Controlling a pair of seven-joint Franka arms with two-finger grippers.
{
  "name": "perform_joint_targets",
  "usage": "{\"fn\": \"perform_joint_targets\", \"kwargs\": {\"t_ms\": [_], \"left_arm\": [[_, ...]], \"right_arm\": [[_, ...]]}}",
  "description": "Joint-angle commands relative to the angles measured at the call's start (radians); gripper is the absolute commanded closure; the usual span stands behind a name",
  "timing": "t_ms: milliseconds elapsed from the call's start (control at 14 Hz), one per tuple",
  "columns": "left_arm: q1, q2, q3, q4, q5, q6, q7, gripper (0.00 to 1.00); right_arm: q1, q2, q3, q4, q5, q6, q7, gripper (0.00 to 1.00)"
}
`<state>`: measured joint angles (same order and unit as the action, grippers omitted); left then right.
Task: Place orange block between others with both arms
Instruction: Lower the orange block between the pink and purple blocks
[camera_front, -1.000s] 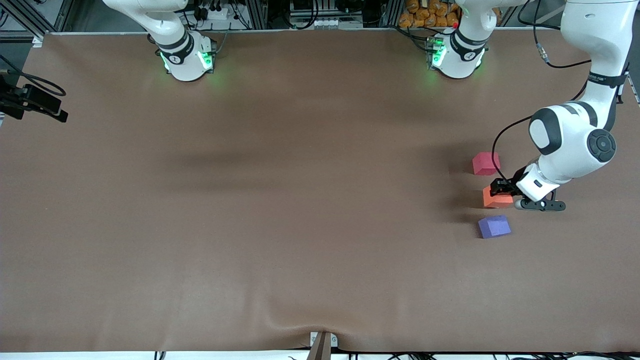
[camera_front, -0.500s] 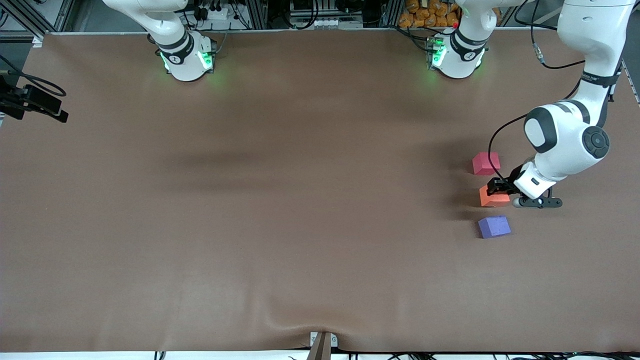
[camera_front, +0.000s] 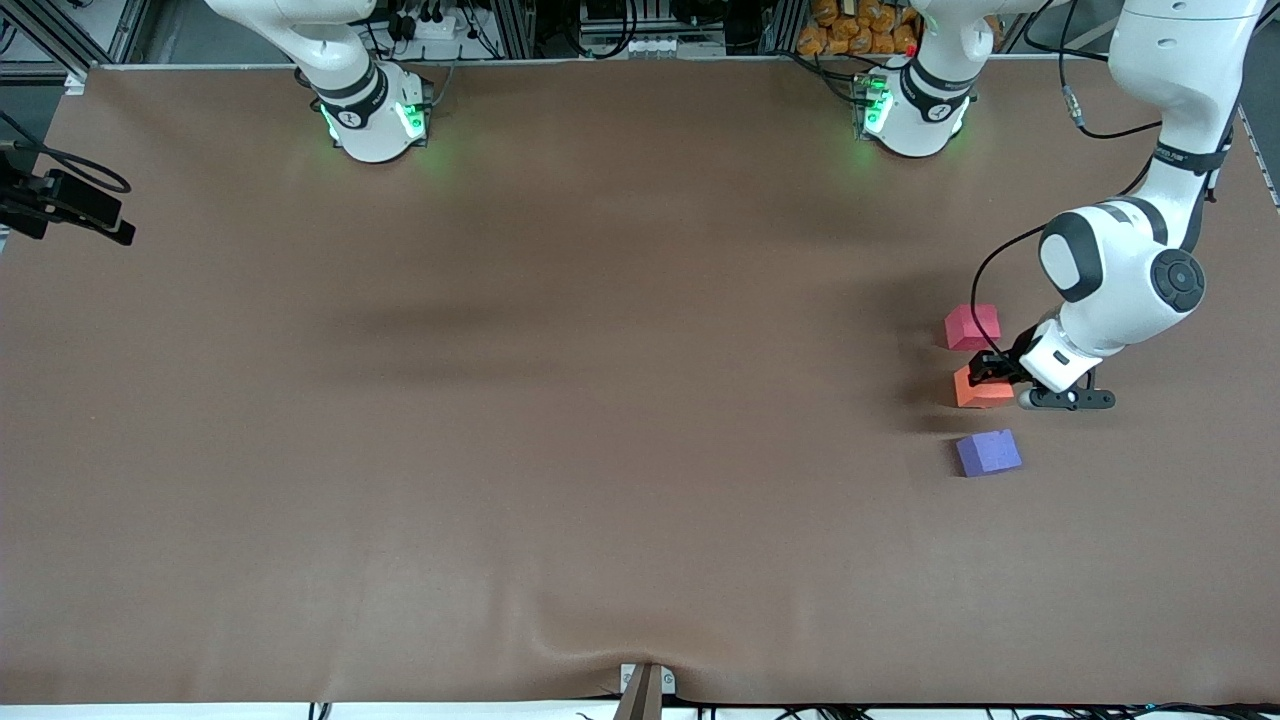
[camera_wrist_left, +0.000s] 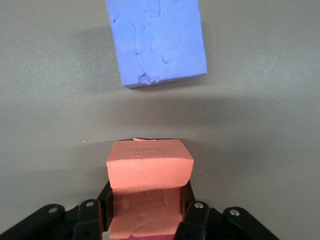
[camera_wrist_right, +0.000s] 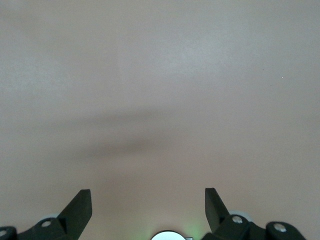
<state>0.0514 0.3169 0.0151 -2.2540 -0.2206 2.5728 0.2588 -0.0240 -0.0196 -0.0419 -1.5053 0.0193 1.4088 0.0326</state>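
From my station I see the left gripper (camera_front: 985, 372) clamped on the orange block (camera_front: 980, 390), toward the left arm's end of the brown table (camera_front: 560, 380). I take that block as my landmark. In the left wrist view the two black fingers (camera_wrist_left: 192, 215) press on either side of the orange block (camera_wrist_left: 149, 187), and its faces bulge slightly between them. Whether the block rests on the table surface or sits just above it I cannot tell; a shadow lies close beneath it. The pinkish-red cube (camera_front: 972, 327) sits on the table farther from the front camera than the orange block, near it but apart. The purple cube (camera_front: 988, 452) sits nearer to the front camera than the orange block, also apart, with bare table showing between them in the left wrist view, where the purple cube (camera_wrist_left: 157, 40) is turned a little askew to the orange block's edges. The three blocks form a rough line, with the orange one between the other two. The left arm (camera_front: 1120, 280) bends down over the landmark from its base. The right gripper (camera_wrist_right: 148, 204) is waiting with its fingers spread wide apart, holding nothing, over bare table surface; the right arm (camera_front: 330, 50) shows only near its base, well apart from the orange block.
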Motion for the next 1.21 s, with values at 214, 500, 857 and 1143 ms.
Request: {"fn": "perform_joint_targets", "kwargs": {"t_ms": [214, 500, 857, 1143], "left_arm": [[0.008, 0.024, -0.010, -0.010, -0.022, 0.046, 0.025, 0.51], [0.004, 0.025, -0.010, 0.002, -0.022, 0.043, 0.019, 0.00], [0.002, -0.024, -0.014, 0.062, -0.022, -0.047, -0.022, 0.00], [0.004, -0.061, -0.011, 0.250, -0.020, -0.337, -0.082, 0.00]], "right_arm": [[-0.001, -0.002, -0.001, 0.008, 0.002, -0.007, 0.007, 0.00], [0.001, -0.002, -0.001, 0.010, 0.002, -0.007, 0.010, 0.00], [0.001, -0.002, -0.001, 0.010, 0.002, -0.007, 0.010, 0.00], [0.000, -0.002, -0.001, 0.010, 0.001, -0.007, 0.010, 0.00]]}}
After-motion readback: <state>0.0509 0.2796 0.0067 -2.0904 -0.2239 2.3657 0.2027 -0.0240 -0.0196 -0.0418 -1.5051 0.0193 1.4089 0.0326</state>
